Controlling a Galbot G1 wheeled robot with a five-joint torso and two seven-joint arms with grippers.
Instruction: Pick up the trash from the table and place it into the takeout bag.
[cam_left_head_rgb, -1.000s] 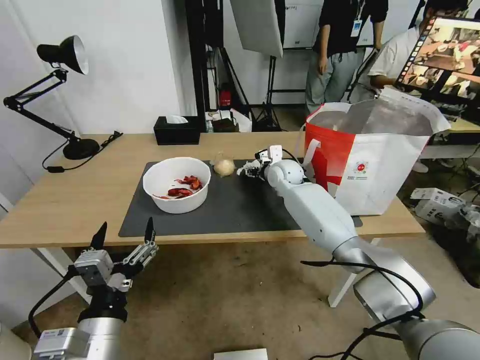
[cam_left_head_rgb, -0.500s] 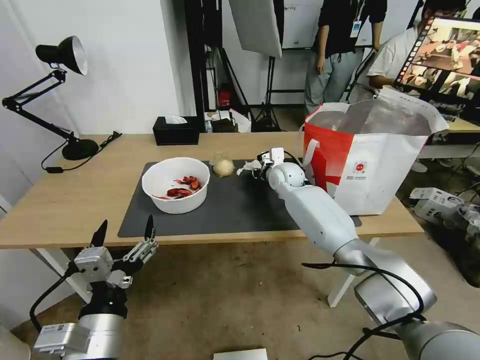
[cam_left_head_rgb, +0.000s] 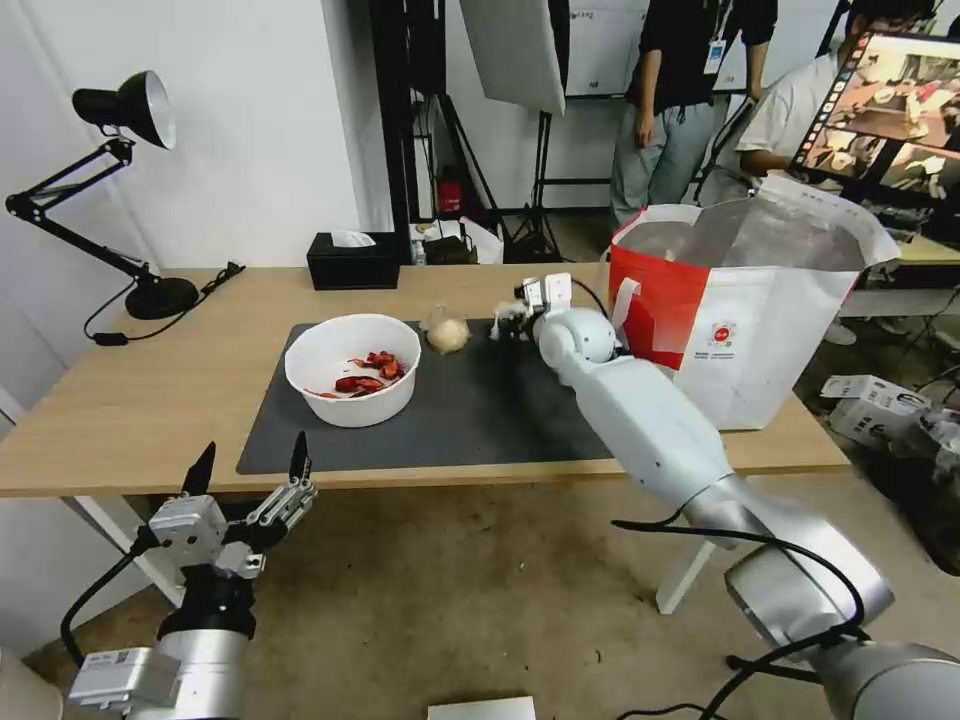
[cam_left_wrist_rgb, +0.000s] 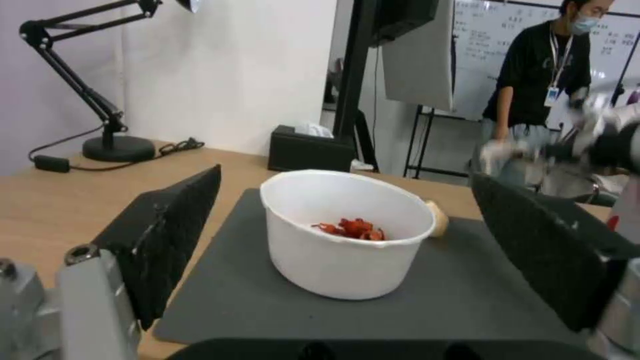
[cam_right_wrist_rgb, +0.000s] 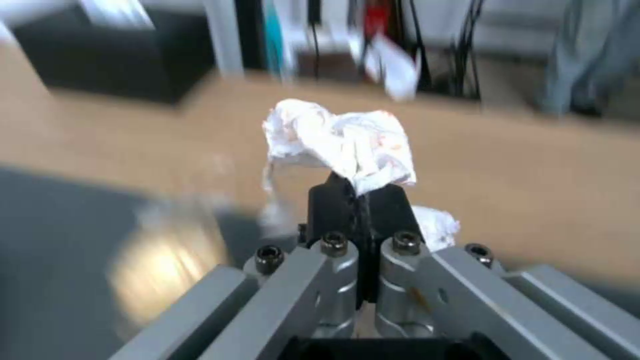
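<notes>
Above the mat: right gripper (cam_right_wrist_rgb: 359, 192) pinched shut on crumpled tissue (cam_right_wrist_rgb: 340, 142), tissue bunched at the fingertips, off the dark grey mat (cam_left_head_rgb: 470, 410)
Tissue axis: no clear long axis, irregular wad
Tissue look: white, creased, faint reddish stains
Relative to mat: takeout bag (cam_left_head_rgb: 745, 320) upright at its right end; white bowl (cam_left_head_rgb: 352, 368) with red scraps on its left part; beige lump (cam_left_head_rgb: 447, 334) at its far edge
Left gripper (cam_left_head_rgb: 245, 470): fingers spread wide, above table (cam_left_head_rgb: 120, 410) height, holding nothing
</notes>
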